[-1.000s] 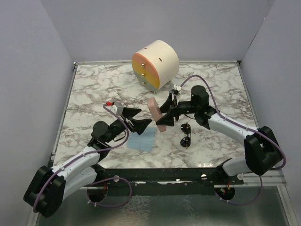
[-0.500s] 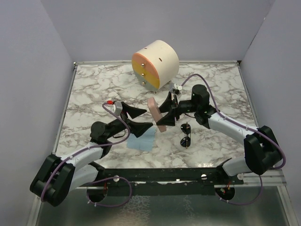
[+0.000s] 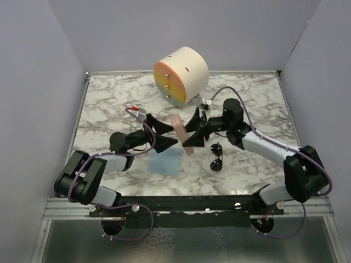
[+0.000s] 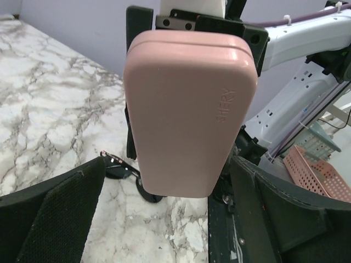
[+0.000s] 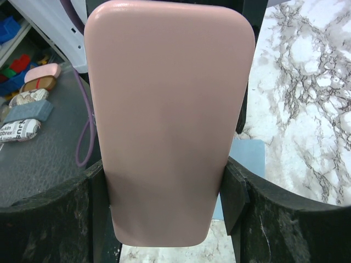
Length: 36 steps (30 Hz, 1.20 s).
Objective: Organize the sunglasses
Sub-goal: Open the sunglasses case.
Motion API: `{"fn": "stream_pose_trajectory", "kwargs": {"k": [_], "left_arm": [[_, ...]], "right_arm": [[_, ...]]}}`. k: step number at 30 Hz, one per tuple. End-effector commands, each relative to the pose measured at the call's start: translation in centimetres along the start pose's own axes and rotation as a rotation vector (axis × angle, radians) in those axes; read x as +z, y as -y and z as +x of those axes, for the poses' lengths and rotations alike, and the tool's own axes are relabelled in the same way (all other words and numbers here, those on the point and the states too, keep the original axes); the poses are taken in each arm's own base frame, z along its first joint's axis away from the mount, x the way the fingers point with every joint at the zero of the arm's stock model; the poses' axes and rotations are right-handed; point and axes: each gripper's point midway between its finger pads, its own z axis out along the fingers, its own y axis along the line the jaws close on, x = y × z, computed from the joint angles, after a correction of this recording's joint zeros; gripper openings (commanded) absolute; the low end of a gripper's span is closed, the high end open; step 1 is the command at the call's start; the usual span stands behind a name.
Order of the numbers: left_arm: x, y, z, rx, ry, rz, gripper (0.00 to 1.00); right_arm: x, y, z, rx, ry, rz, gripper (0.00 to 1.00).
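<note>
A pink glasses case point(image 3: 179, 133) stands upright above the table, and my right gripper point(image 3: 188, 132) is shut on its lower half. In the right wrist view the case point(image 5: 167, 120) fills the gap of the right gripper point(image 5: 167, 211), with both pads against its sides. My left gripper point(image 3: 174, 137) is open just left of the case. Its fingers point(image 4: 55, 219) stand wide on either side of the case point(image 4: 189, 109) without touching it. The sunglasses point(image 3: 217, 156), with round black lenses, lie on the marble right of the case. They peek out behind the case's bottom as sunglasses point(image 4: 122, 167).
A light blue cloth point(image 3: 166, 160) lies flat on the marble table point(image 3: 109, 109) below the grippers; it shows as the cloth point(image 5: 249, 156) behind the case. A round cream drawer unit point(image 3: 181, 75) with an orange-yellow front stands at the back centre.
My left arm has stretched forward and to the right, bringing its open gripper up to the pink case. The right gripper and the case have stayed almost still.
</note>
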Motion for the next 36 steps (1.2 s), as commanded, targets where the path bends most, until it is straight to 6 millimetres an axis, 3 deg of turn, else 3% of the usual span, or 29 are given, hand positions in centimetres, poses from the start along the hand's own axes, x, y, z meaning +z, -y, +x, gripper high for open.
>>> {"fn": "stream_pose_trajectory", "kwargs": {"k": [1, 16, 36], "left_arm": [[0.0, 2.9, -1.5, 0.162, 0.041, 0.140, 0.97], [0.8, 2.4, -2.0, 0.169, 0.072, 0.129, 0.98], [2.5, 2.5, -2.9, 0.164, 0.079, 0.167, 0.97]], "right_arm": [[0.2, 0.2, -1.7, -0.060, 0.029, -0.013, 0.01], [0.7, 1.8, -1.4, -0.021, 0.030, 0.020, 0.01], [1.7, 1.8, -0.7, 0.002, 0.016, -0.008, 0.01]]}}
